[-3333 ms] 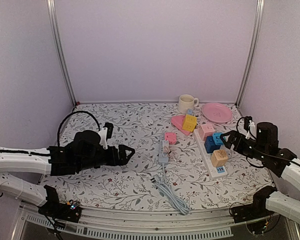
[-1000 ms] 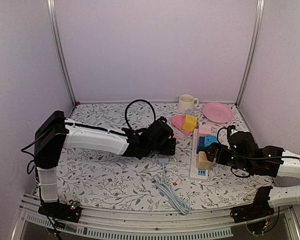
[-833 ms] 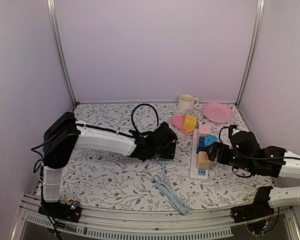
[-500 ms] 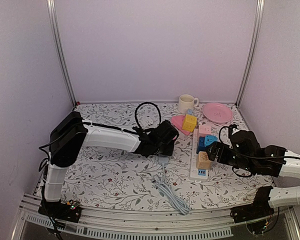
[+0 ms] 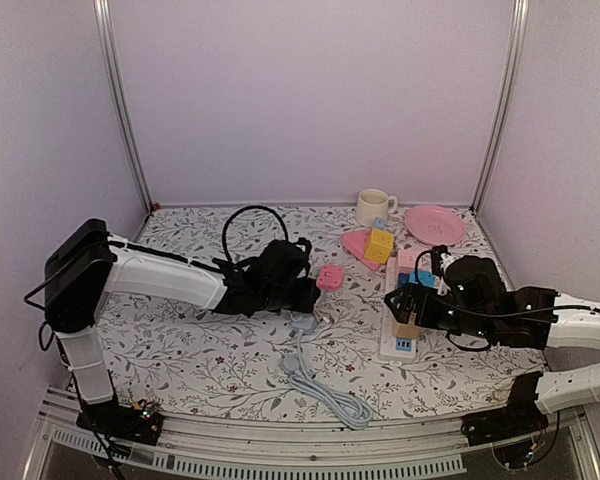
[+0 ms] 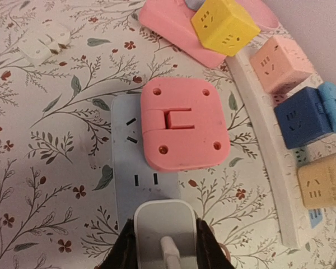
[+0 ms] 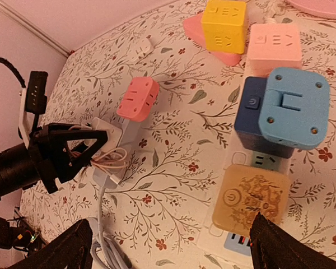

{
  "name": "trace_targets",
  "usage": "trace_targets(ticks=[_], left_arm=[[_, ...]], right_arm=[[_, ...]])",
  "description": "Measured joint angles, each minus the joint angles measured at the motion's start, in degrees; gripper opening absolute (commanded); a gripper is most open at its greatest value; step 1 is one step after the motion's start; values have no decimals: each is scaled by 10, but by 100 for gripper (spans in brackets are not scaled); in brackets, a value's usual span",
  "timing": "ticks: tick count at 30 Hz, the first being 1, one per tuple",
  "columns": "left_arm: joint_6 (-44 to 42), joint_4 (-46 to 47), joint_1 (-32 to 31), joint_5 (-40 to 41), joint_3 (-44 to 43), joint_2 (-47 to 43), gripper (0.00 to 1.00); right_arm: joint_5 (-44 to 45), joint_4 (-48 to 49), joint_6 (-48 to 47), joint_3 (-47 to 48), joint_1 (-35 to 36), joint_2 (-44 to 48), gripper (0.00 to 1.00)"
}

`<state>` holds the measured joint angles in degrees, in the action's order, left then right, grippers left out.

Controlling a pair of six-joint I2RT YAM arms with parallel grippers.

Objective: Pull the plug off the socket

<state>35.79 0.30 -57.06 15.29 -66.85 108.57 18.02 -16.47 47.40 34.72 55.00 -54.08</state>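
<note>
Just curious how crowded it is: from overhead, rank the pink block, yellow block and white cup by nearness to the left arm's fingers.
1. Pink block, just right of the fingers.
2. Yellow block, farther back and right.
3. White cup, near the back wall.

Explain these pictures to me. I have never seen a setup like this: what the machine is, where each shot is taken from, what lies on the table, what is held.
Two robot arms are bolted at the near edge of a table. One picture looks down from above and behind them. The other two come from a camera on each wrist. The left hand grips a white plug sitting on a short socket strip, next to a pink cube adapter. The right hand is open and holds nothing. It hovers over a long strip carrying coloured cube adapters. At the back stand a cup and a pink plate.
</note>
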Motion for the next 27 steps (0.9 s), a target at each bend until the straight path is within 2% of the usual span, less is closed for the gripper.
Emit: trace_targets(ticks=[7,12,17,23,27], left_arm=[[5,172,-1,-69,172,-167,0],[8,262,-14,-99,249,-218,0],[-4,310,-59,-103,271,-233,0],[-34,353,-112,-92,271,-229,0],[-53,368,-133,-79,268,-217,0]], right_arm=[[-17,83,-3,54,52,-106,99],[-40,163,3,51,54,-122,99],[-47,233,20,28,54,-120,99],[-29,261,37,-4,54,-97,99],[-15,269,53,-28,54,-66,86]])
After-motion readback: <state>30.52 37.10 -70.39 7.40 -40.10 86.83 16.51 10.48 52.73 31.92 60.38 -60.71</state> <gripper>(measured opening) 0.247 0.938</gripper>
